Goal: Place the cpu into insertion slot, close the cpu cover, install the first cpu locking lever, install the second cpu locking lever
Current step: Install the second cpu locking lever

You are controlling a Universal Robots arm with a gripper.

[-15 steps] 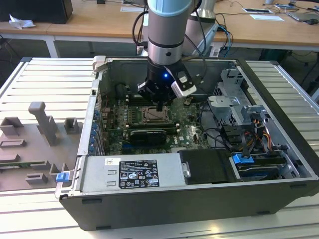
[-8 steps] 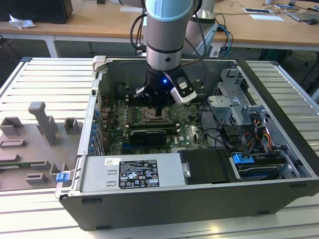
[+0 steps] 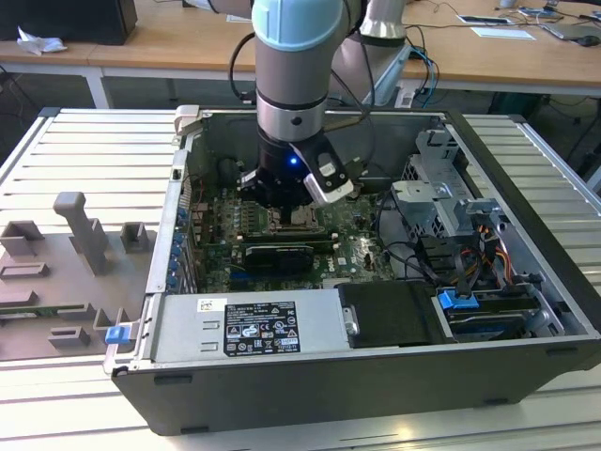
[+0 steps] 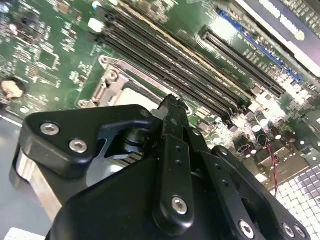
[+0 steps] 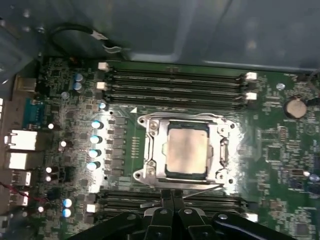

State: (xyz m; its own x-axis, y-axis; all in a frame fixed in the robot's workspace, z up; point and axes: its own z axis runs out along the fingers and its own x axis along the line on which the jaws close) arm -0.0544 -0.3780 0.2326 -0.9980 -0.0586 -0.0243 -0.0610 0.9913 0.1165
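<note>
First wrist view is showing the cpu [image 5: 187, 150] sitting in the insertion slot [image 5: 148, 150] under the cpu cover [image 5: 219, 147]. I am pressing a lever with my end effector [image 5: 172, 197] pinched together, holding nothing.

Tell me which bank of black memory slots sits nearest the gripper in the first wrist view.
The bank on the gripper's side of the insertion slot; its fingertips overlap it, while the other bank lies beyond the slot.

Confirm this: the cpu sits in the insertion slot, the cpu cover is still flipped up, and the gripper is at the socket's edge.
Not quite. The cpu cover lies flat around the cpu, as the first wrist view shows. The cpu is in the insertion slot, with the gripper at its edge.
</note>
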